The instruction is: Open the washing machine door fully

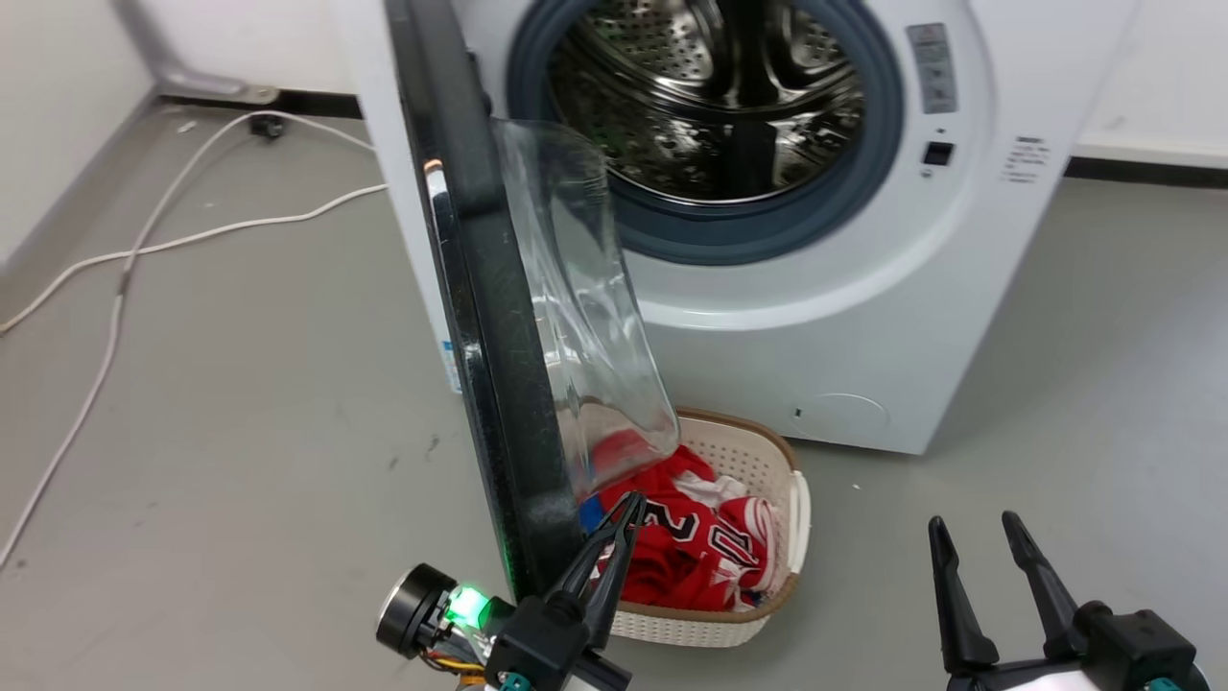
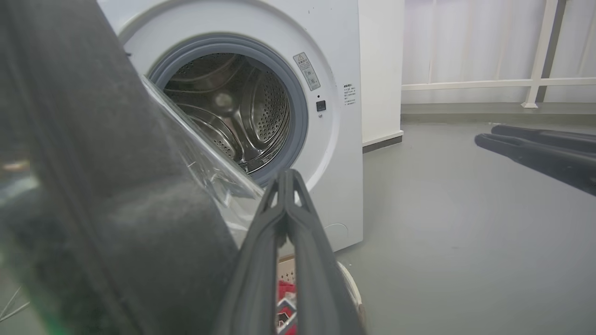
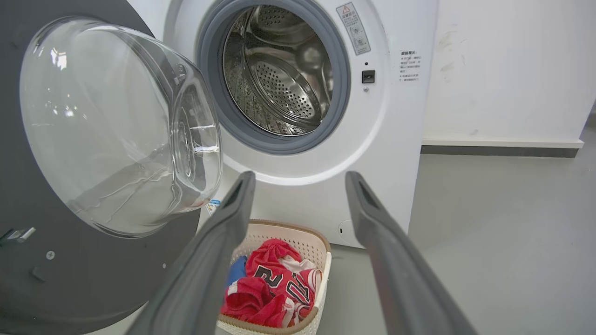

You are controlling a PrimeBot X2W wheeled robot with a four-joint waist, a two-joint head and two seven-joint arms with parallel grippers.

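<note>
The washing machine door stands swung out about square to the white machine front, edge-on to the head view, its clear glass bowl bulging right. My left gripper is shut on nothing, its tips just right of the door's lower inner edge and over the basket. In the left wrist view the shut left gripper rises beside the blurred black door; whether they touch I cannot tell. My right gripper is open at the lower right, apart from the door. The right wrist view shows the right gripper, the door's dark inner face and the bowl.
The steel drum gapes inside its grey rubber ring. A white basket with a red jersey sits on the floor under the door. White cables trail across the grey floor at left. A wall stands right of the machine.
</note>
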